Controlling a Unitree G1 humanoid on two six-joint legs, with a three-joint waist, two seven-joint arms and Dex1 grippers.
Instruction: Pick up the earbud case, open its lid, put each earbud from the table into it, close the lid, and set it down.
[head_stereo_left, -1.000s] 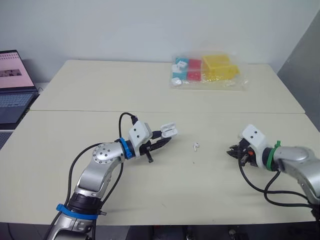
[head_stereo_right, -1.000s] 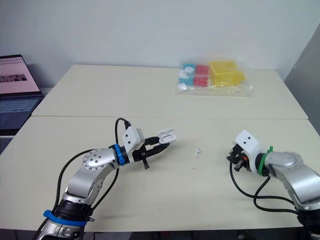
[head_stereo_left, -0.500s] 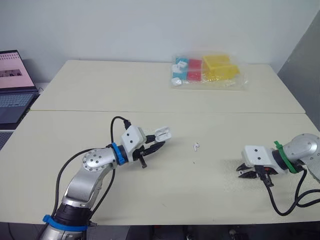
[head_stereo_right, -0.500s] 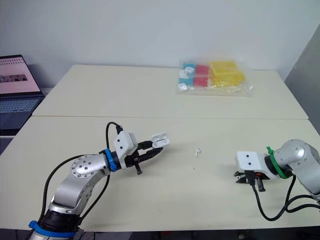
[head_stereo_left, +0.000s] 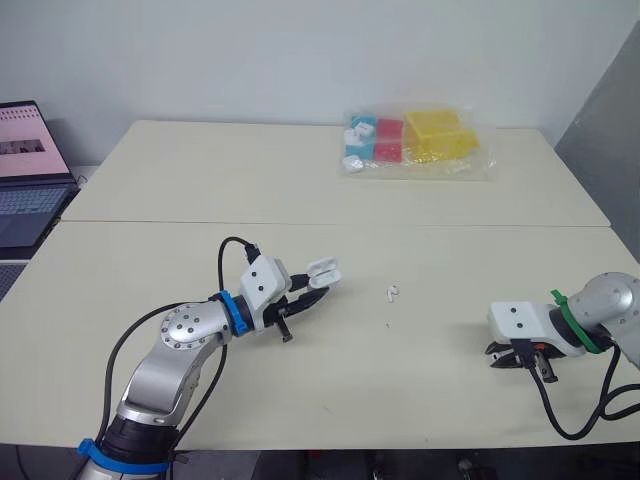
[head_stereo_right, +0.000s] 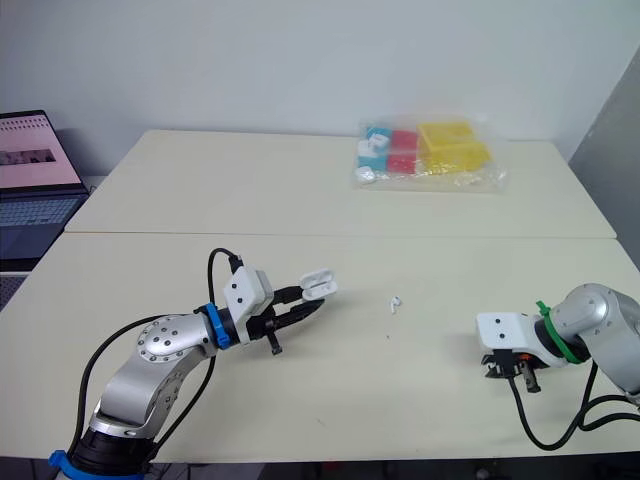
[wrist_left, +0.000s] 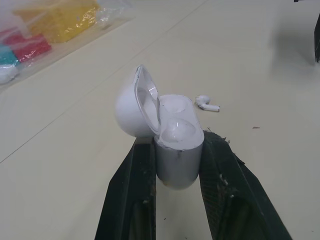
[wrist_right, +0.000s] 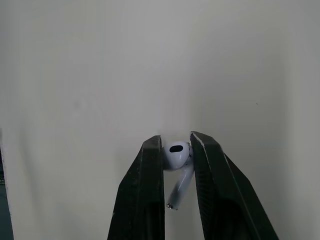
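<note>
While my left fingers (wrist_left: 142, 165) clamp the open case (wrist_left: 177, 150), right fingers (wrist_right: 150, 170) pinch one earbud (wrist_right: 177, 156); next, let it go on the table.

Glossy white plastic earbud case (wrist_left: 178, 152), small white earbud (wrist_left: 206, 103), second white earbud (wrist_right: 178, 156); cream matte tabletop (head_stereo_left: 200, 190); clear plastic bag (head_stereo_left: 479, 167) of yellow, red, seemingly turquoise blocks (head_stereo_left: 436, 128)

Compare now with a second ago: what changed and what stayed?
The right hand swung back toward the robot and out to its right. It now points down at the table, shut on an earbud. The left hand drew the case slightly back. Unchanged: the case lid open, the other earbud lying on the table.
</note>
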